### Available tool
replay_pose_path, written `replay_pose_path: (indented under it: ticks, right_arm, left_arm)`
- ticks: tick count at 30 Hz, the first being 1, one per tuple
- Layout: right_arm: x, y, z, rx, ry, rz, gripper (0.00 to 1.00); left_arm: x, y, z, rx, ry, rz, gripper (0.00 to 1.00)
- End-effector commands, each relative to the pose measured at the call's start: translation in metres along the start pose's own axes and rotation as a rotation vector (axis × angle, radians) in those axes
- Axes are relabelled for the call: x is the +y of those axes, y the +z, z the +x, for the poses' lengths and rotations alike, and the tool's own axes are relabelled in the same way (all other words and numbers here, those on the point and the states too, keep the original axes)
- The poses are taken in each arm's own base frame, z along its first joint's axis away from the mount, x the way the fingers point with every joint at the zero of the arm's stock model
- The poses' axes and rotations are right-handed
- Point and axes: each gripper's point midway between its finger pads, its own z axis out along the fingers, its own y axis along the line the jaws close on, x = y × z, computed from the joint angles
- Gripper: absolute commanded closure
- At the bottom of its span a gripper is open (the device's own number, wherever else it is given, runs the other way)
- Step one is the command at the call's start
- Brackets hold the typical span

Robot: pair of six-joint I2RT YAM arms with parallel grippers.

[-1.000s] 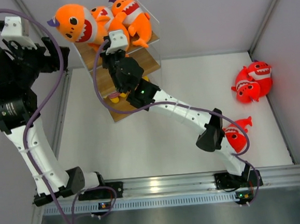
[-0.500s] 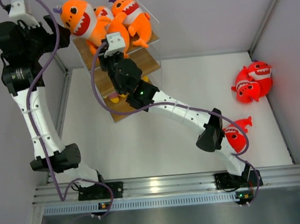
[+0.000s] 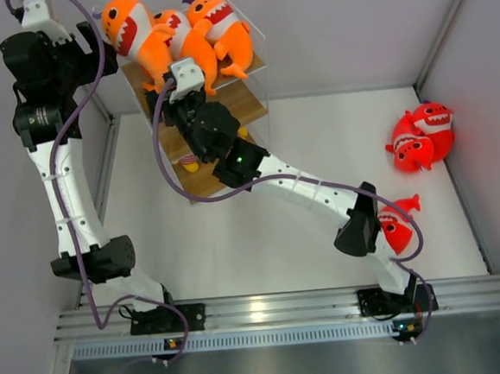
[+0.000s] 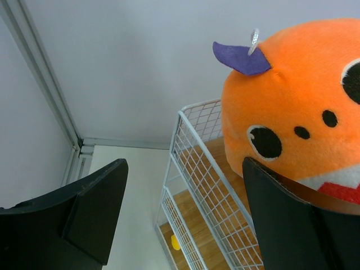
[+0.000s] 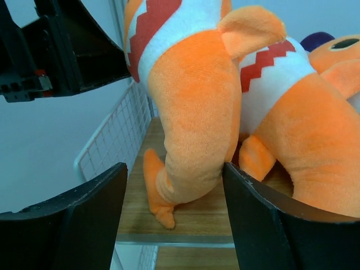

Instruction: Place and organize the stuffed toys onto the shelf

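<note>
Three orange stuffed toys sit close together on the top board of the shelf (image 3: 245, 96): the left (image 3: 129, 32), the middle (image 3: 185, 46) and the right (image 3: 223, 26). My right gripper (image 3: 180, 87) is open at the board's front. The left toy's tail (image 5: 194, 140) hangs between the fingers and rests against the right finger (image 5: 264, 225), with a gap on the left. My left gripper (image 3: 98, 41) is open beside the shelf's wire side (image 4: 208, 185), and the left toy's head (image 4: 298, 107) touches its right finger (image 4: 287, 225). Two red toys (image 3: 422, 136) lie at the far right. A third (image 3: 397, 226) lies behind my right arm's elbow.
A small figure with yellow feet (image 3: 191, 164) stands on a lower board, and its yellow foot (image 4: 176, 242) shows through the wire. Grey walls close in on the left, back and right. A metal rail (image 3: 268, 307) runs along the near edge.
My right gripper has opened at the left orange toy's tail. My left arm has swung up to the shelf's left side, and the left orange toy has been pushed closer to the others.
</note>
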Motion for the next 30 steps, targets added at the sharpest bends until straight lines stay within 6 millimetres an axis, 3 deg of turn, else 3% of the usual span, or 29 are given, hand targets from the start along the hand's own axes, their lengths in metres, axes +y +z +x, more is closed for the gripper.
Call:
replay_pose_path:
  ticks: [1,5,7,13,15,17,19,22,30]
  right_arm:
    - [0.005,-0.016,-0.077,-0.122,0.084,-0.07,0.32]
    - [0.006,-0.024,-0.09,-0.147,0.098,-0.107,0.42]
    - [0.007,-0.027,-0.1,-0.162,0.114,-0.13,0.52]
    - [0.01,-0.027,-0.104,-0.174,0.105,-0.152,0.57]
    - [0.002,-0.026,-0.102,-0.158,0.115,-0.106,0.53]
    - [-0.007,-0.023,-0.094,-0.138,0.125,-0.057,0.38]
    - [-0.014,-0.018,-0.083,-0.116,0.16,-0.037,0.34]
    - [-0.012,-0.005,-0.049,-0.057,0.195,-0.043,0.33]
    - [-0.013,0.005,-0.03,-0.046,0.222,-0.014,0.33]
  left_arm:
    - [0.003,-0.003,-0.015,-0.06,-0.002,-0.04,0.11]
    - [0.004,-0.005,-0.016,-0.064,0.003,-0.048,0.11]
    - [0.006,-0.003,-0.014,-0.06,0.002,-0.052,0.11]
    - [0.007,-0.004,-0.014,-0.06,0.006,-0.06,0.09]
    - [0.009,-0.004,-0.014,-0.059,0.009,-0.066,0.09]
    - [0.008,-0.005,-0.014,-0.059,0.011,-0.063,0.09]
    - [0.007,-0.006,-0.014,-0.06,0.01,-0.062,0.09]
    - [0.007,-0.004,-0.012,-0.055,0.007,-0.056,0.09]
    - [0.008,-0.003,-0.007,-0.042,0.006,-0.055,0.09]
